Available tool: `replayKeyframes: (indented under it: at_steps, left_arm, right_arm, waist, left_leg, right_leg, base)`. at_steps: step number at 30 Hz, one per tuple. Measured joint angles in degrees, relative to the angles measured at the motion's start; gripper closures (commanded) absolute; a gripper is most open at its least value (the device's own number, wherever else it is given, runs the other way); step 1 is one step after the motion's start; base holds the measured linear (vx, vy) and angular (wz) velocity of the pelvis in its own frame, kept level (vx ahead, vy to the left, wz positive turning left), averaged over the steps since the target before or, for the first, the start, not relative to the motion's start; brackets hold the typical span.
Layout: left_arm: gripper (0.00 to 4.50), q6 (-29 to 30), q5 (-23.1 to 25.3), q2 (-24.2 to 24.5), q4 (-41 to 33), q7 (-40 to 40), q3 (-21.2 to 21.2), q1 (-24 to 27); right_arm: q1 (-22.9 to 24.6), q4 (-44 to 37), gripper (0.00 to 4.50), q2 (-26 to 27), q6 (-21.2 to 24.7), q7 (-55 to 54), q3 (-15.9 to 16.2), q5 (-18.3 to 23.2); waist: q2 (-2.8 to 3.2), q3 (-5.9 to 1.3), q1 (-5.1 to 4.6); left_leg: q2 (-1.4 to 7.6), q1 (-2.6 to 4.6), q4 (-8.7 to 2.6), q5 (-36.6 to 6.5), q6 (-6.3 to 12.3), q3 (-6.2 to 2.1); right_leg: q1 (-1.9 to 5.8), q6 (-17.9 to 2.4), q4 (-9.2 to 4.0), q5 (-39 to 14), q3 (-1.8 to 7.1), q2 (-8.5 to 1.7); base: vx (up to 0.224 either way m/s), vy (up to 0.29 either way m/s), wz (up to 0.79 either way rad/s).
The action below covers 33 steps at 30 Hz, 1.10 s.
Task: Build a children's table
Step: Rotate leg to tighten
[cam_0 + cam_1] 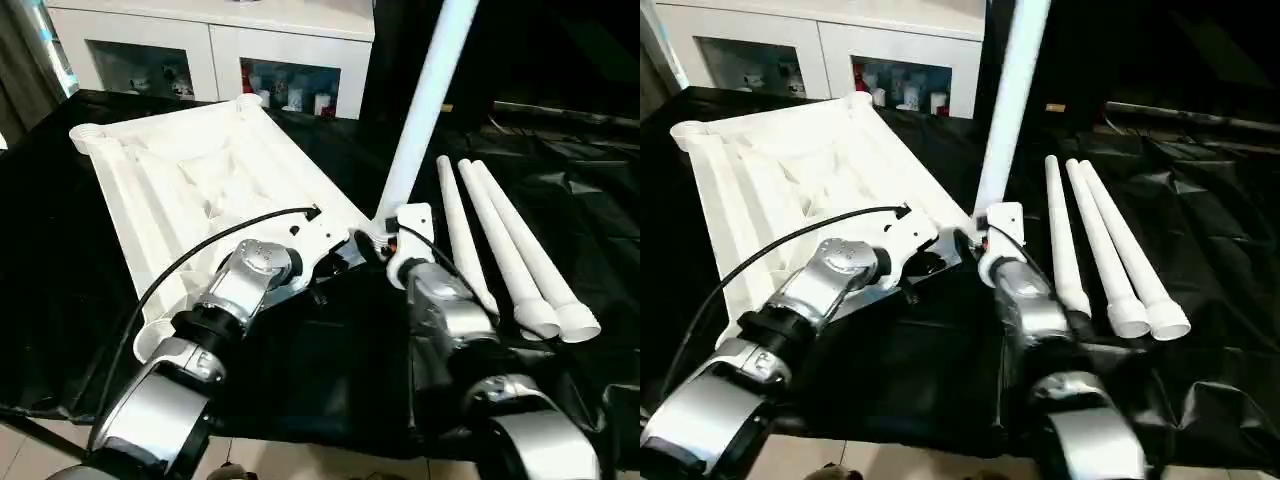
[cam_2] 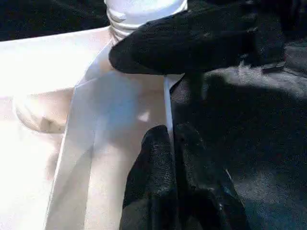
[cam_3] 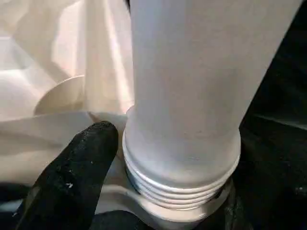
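Your black-draped table [image 1: 560, 180] stands before a white cabinet [image 1: 215, 45]. On it the white tabletop [image 1: 190, 185] lies ribbed side up. One leg [image 1: 425, 95] rises from its near corner socket; three spare legs [image 1: 505, 245] lie together just beside it. Your left gripper [image 2: 170, 143] is pinched onto the tabletop's edge. Your right gripper [image 3: 158, 167] is spread around the standing leg's threaded base.

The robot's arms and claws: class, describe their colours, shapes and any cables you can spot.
Both forearms are rounded silver-grey metal segments joined by black rings. The left arm has a thin black cable looping along it to a white wrist block. The right arm ends in a similar white block with a small red spot. Each claw has two matte black, blunt, rounded fingers.
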Motion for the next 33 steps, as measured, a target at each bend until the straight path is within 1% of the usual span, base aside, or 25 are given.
replayKeyframes:
  at_steps: [3,5,8,10,12,16,21,22,23,25,26,28,29,31,32,33]
  left_arm:
    - [4.50,-2.00,-0.05,1.70,-1.88,-3.28,-0.29,1.34]
    - [4.50,-3.10,-0.51,3.15,-3.25,-5.71,-0.44,2.34]
    - [4.50,-4.34,-1.28,5.01,-4.88,-8.66,-0.50,3.67]
    - [4.50,-4.93,-2.29,7.12,-8.06,-12.62,-0.71,5.72]
    - [4.50,-5.45,-3.21,8.59,-10.14,-15.77,-1.02,7.08]
    - [4.50,-6.22,-3.73,10.38,-12.26,-18.94,-1.21,8.44]
    - [4.50,-6.27,-4.18,11.19,-12.93,-19.80,-1.15,8.93]
    - [4.50,-6.21,-4.21,11.23,-13.05,-19.82,-1.14,9.00]
    - [4.50,-6.17,-4.22,11.29,-13.27,-19.82,-1.13,9.11]
    - [4.50,-6.04,-4.23,11.46,-13.90,-19.85,-1.08,9.45]
    - [4.50,-5.98,-4.23,11.49,-14.04,-19.85,-1.06,9.52]
    - [4.50,-5.87,-4.23,11.57,-14.43,-19.86,-1.04,9.71]
    - [4.50,-5.86,-4.23,11.60,-14.48,-19.92,-1.04,9.74]
    - [4.50,-5.79,-4.31,11.65,-14.48,-20.07,-1.02,9.75]
    - [4.50,-5.74,-4.35,11.66,-14.48,-20.13,-1.00,9.75]
    - [4.50,-5.69,-4.37,11.68,-14.47,-20.16,-0.98,9.75]
  right_arm:
    - [2.16,-4.03,0.71,-3.61,1.51,7.81,1.08,0.50]
    - [3.91,-7.57,0.71,-6.58,2.55,13.55,2.41,1.25]
    - [4.95,-10.65,0.71,-9.55,3.68,19.96,3.55,2.43]
    - [6.06,-13.43,0.71,-12.13,5.03,25.88,4.84,3.84]
    - [6.72,-14.72,0.71,-13.15,6.10,30.24,5.59,4.77]
    - [7.56,-17.52,0.71,-15.53,8.57,36.03,6.81,5.67]
    - [7.68,-19.01,0.71,-16.75,9.83,38.37,7.26,5.92]
    - [7.68,-19.01,0.86,-16.76,9.88,38.56,7.26,5.92]
    - [7.68,-19.01,0.86,-16.75,9.95,38.72,7.26,5.92]
    - [7.68,-19.06,1.07,-16.64,10.46,38.96,7.26,6.14]
    - [7.69,-19.06,1.07,-16.52,10.79,39.06,7.27,6.49]
    - [7.78,-19.13,1.32,-16.37,11.27,39.35,7.27,7.01]
    - [7.86,-19.19,1.32,-16.36,11.40,39.41,7.26,7.16]
    - [8.15,-19.64,1.56,-16.27,11.80,39.41,7.24,7.30]
    - [8.30,-19.89,1.56,-16.23,11.89,39.32,7.22,7.31]
    - [8.34,-19.95,1.69,-16.15,11.93,39.23,7.22,7.31]
  waist:
    - [0.14,0.00,0.41]
    - [0.21,0.02,0.56]
    - [0.41,0.04,0.40]
    - [0.56,0.07,0.37]
    - [0.57,0.07,0.40]
    - [0.59,0.08,0.45]
    - [0.52,0.11,0.38]
    - [0.52,0.11,0.36]
    - [0.50,0.12,0.36]
    - [0.50,0.12,0.33]
    - [0.50,0.12,0.31]
    - [0.48,0.13,0.29]
    - [0.48,0.13,0.30]
    - [0.49,0.13,0.31]
    - [0.48,0.13,0.31]
    - [0.48,0.13,0.30]
  left_leg:
    - [0.03,0.00,-0.20,0.01,-0.01,0.01]
    - [0.07,-0.01,-0.24,0.01,-0.01,0.01]
    - [0.11,0.01,-0.24,0.01,-0.01,0.04]
    - [0.11,0.01,-0.26,0.00,-0.02,0.06]
    - [0.14,-0.01,-0.29,0.00,-0.02,0.06]
    - [0.12,-0.07,-0.27,0.00,-0.02,0.09]
    - [0.13,-0.05,-0.27,0.00,-0.02,0.10]
    - [0.13,-0.06,-0.27,0.00,-0.02,0.10]
    - [0.13,-0.06,-0.27,0.00,-0.02,0.10]
    - [0.13,-0.07,-0.28,0.00,-0.02,0.11]
    - [0.14,-0.09,-0.28,0.00,-0.02,0.11]
    - [0.13,-0.11,-0.28,0.00,-0.02,0.12]
    - [0.13,-0.11,-0.28,0.00,-0.02,0.13]
    - [0.13,-0.11,-0.28,0.00,-0.02,0.13]
    - [0.13,-0.11,-0.28,0.00,-0.02,0.13]
    - [0.13,-0.10,-0.27,0.00,-0.02,0.13]
  right_leg:
    - [-0.08,0.07,0.00,-0.05,-0.04,0.04]
    - [-0.10,0.10,0.00,-0.08,-0.06,0.06]
    - [-0.12,0.09,0.01,-0.08,-0.05,0.09]
    - [-0.13,0.11,0.00,-0.10,-0.04,0.09]
    - [-0.17,0.11,0.00,-0.13,-0.06,0.10]
    - [-0.19,0.10,-0.01,-0.12,-0.03,0.09]
    - [-0.21,0.10,0.01,-0.12,-0.04,0.10]
    - [-0.21,0.10,0.01,-0.12,-0.04,0.10]
    - [-0.22,0.10,0.01,-0.12,-0.04,0.10]
    - [-0.24,0.10,0.01,-0.13,-0.04,0.10]
    - [-0.25,0.10,0.01,-0.13,-0.04,0.10]
    - [-0.28,0.10,0.01,-0.13,-0.04,0.10]
    - [-0.28,0.10,0.01,-0.13,-0.03,0.10]
    - [-0.28,0.10,0.01,-0.13,-0.03,0.10]
    - [-0.28,0.10,0.01,-0.14,-0.03,0.10]
    - [-0.28,0.10,0.02,-0.13,-0.03,0.10]
  base:
    - [0.000,0.000,0.00]
    - [0.000,0.000,0.00]
    - [0.000,0.000,0.00]
    - [0.000,0.000,0.00]
    - [0.000,0.000,0.00]
    - [0.000,0.000,0.00]
    - [0.000,0.000,0.00]
    - [0.000,0.000,0.00]
    - [0.000,0.000,0.00]
    - [0.000,0.000,0.00]
    - [0.000,0.000,0.00]
    - [0.000,0.000,0.00]
    - [0.000,0.000,0.00]
    - [0.000,0.000,0.00]
    - [0.000,0.000,0.00]
    - [0.000,0.000,0.00]
